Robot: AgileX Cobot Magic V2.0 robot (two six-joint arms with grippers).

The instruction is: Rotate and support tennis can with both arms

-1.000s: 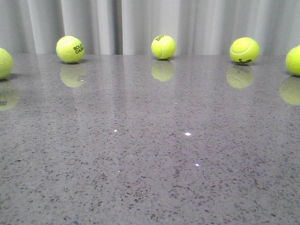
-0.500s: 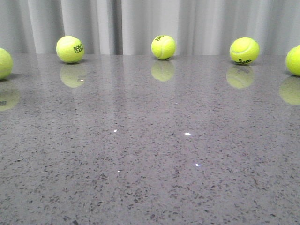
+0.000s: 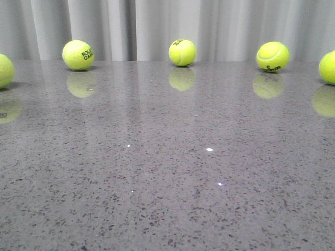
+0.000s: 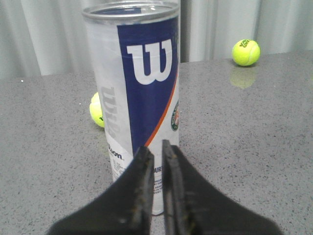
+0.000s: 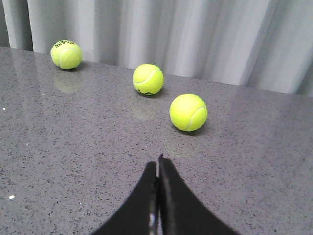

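Nothing has moved over the last second in the front view; same grey speckled desk [image 3: 167, 198], same row of tennis balls along the curtain, no arm and no can in that picture at all.

Largest first: the desk runs wide and glossy under everything; the curtain [image 5: 195, 34] hangs behind it.

Now the tennis can [image 4: 133, 98]; it shows only in the left wrist view, standing upright on the desk, long axis vertical, silver rim on top, the open-looking mouth pointing up, the navy label with the white W turned toward that camera; it stands straight ahead of the left gripper [image 4: 157, 156], close in front of the jaws, and whether the tips touch its wall I cannot tell. The left jaws are pinched nearly together, just a sliver of gap, holding nothing; too narrow to take the can as they stand.

The right gripper [image 5: 157, 169] has its jaws pressed together on nothing; ahead of it only three tennis balls [image 5: 188, 112] and bare desk, no can; so by my reading the left arm is the nearer one by far, and the right must swing across to lend support.

Smaller things: one ball [image 4: 97, 110] peeks from behind the can's side; another ball [image 4: 245, 52] sits well apart near the curtain.
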